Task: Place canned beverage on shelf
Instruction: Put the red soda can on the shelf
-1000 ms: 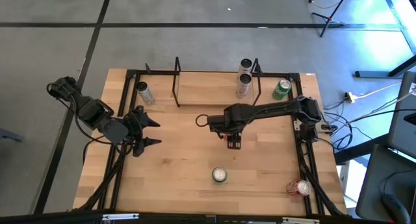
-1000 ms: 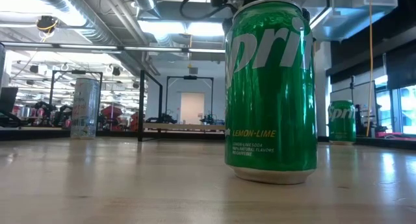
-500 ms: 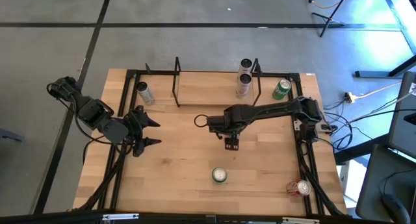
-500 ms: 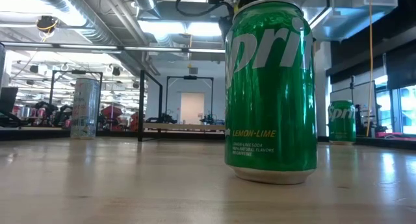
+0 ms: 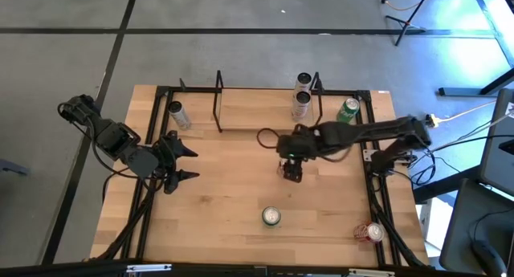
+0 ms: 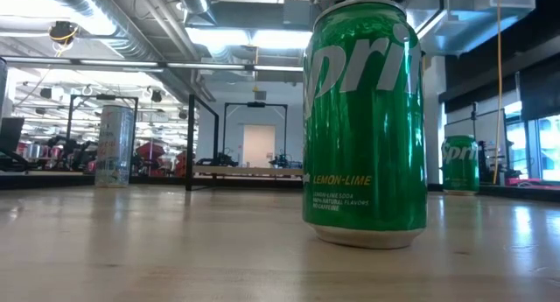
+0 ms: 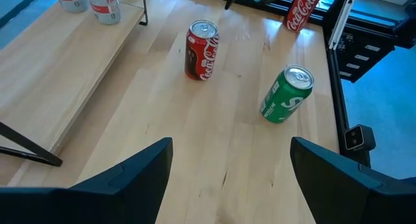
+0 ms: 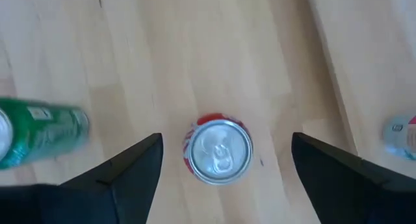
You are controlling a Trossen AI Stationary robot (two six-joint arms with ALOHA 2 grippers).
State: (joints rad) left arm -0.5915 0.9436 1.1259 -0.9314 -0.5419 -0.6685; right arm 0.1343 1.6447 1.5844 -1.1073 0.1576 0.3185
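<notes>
Red cola can (image 8: 218, 150) upright, centred under right claw (image 5: 292, 171), fingers wide apart. Best to descend straight, then clamp mid-body. Left claw (image 5: 183, 163) apart at nine o'clock.

The surface (image 5: 233, 197) is pale wood with a fine grain and a soft satin sheen, picking up ceiling light in the low view. The shelf (image 5: 265, 108) has a light wooden board base and thin black metal rods, matt. The green can (image 6: 364, 122) close to the low camera is glossy printed metal with a bright brushed rim; the red can (image 8: 218, 151) below the right gripper (image 8: 221, 172) shows a shiny bare aluminium lid. The silver can (image 6: 115, 146) looks dull metallic. Both grippers' fingers (image 7: 130, 178) are dark, smooth and matt, plastic-looking. The floor (image 5: 241, 36) is smooth grey.
</notes>
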